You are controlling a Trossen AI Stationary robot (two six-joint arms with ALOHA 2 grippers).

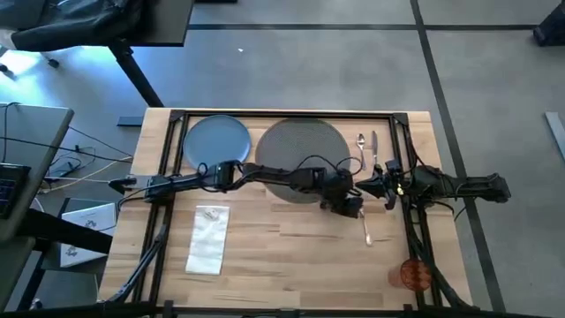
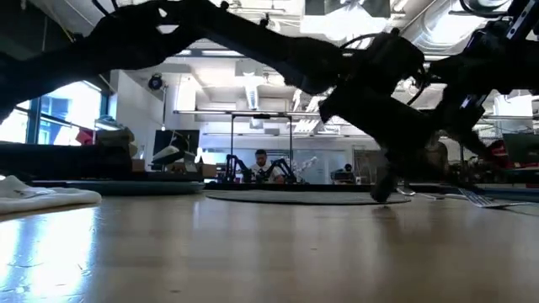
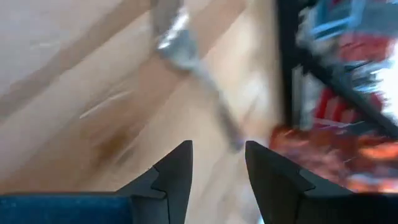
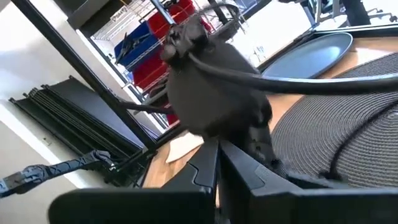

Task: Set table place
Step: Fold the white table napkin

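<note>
At the near edge of the pale wooden surface [image 1: 291,256], toward its right corner, the orange cup [image 1: 415,274] is seen standing alone, well apart from the other pieces. On the left side, a little farther in, the white napkin [image 1: 209,238] lies flat, clear of both arms. Near the middle, to the right, the fork [image 1: 367,231] is laid lengthwise on the bare wood, just in front of the left gripper [image 1: 350,208]. That gripper is reached across from the left side and is held low just past the mat's near right edge; in the left wrist view its fingers [image 3: 177,171] are parted and nothing is held between them, with the blurred fork [image 3: 186,62] lying ahead of them. The right gripper [image 1: 372,187] is brought in from the right edge and is held just beside the left one; in the right wrist view its fingers [image 4: 208,165] are pressed together on nothing. Farther back, the dark woven mat [image 1: 300,150] lies at the centre, with the blue plate [image 1: 216,140] just to its left on the wood. The spoon [image 1: 361,148] and the knife [image 1: 374,146] lie side by side to the mat's right.
</note>
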